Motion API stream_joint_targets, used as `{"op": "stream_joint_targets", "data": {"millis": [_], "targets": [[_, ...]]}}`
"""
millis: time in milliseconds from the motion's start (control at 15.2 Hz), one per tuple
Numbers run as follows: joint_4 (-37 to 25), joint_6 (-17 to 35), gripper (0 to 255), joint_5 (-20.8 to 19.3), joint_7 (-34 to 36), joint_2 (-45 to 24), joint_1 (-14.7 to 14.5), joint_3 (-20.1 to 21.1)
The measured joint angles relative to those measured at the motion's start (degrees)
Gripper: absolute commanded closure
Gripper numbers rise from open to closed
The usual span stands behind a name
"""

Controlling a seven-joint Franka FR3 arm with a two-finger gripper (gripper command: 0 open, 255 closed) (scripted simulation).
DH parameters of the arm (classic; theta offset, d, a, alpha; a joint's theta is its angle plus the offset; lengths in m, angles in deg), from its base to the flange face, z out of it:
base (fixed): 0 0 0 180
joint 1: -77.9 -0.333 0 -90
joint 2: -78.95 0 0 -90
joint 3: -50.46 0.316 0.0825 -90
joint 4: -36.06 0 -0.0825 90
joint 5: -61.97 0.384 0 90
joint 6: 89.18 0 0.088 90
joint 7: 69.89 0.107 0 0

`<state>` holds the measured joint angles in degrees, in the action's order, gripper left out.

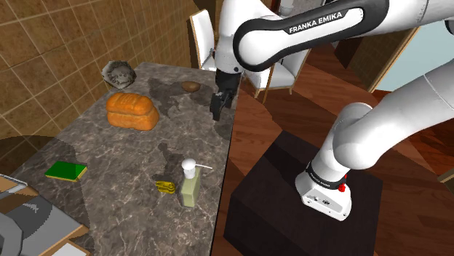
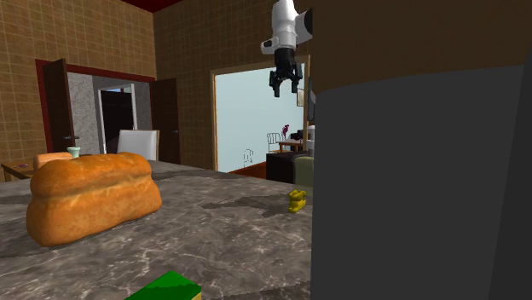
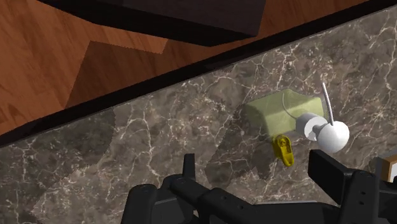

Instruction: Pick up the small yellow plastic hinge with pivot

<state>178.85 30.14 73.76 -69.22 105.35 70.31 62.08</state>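
Judging from these views, you have the whole pick left: the hinge [image 1: 164, 186] lies on the surface [image 1: 124, 167], just beside the soap bottle [image 1: 190, 185]. Your jaws hang high over the surface, spread and empty, well apart from the hinge.

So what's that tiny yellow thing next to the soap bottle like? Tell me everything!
The small yellow plastic-looking hinge is bright yellow all over, a short flat strip with a rounded end; its pivot is too small to make out. It lies flat on the dark marbled stone countertop, close beside the pale green soap pump bottle, seemingly just apart from it. Nothing holds it.
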Motion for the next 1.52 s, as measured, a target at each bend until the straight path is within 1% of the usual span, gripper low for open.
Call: {"op": "stream_joint_targets", "data": {"millis": [132,462,594,792,1122,1188,1518], "targets": [[-0.05,3.55,0,-0.10,-0.21,-3.58,-0.28,0.94],[-2.46,11.49,0,-1.16,1.79,-13.78,-1.43,4.46],[-3.47,15.27,0,-2.33,2.65,-18.60,-1.72,5.62],[-5.24,19.36,0,-4.49,4.84,-24.54,-2.61,7.30],[-10.57,24.60,0,-10.21,8.57,-35.59,-4.40,8.07],[-11.69,25.93,0,-11.72,9.82,-38.21,-5.21,8.02],[-19.76,28.79,0,-17.76,13.22,-49.84,-8.99,6.27]]}}
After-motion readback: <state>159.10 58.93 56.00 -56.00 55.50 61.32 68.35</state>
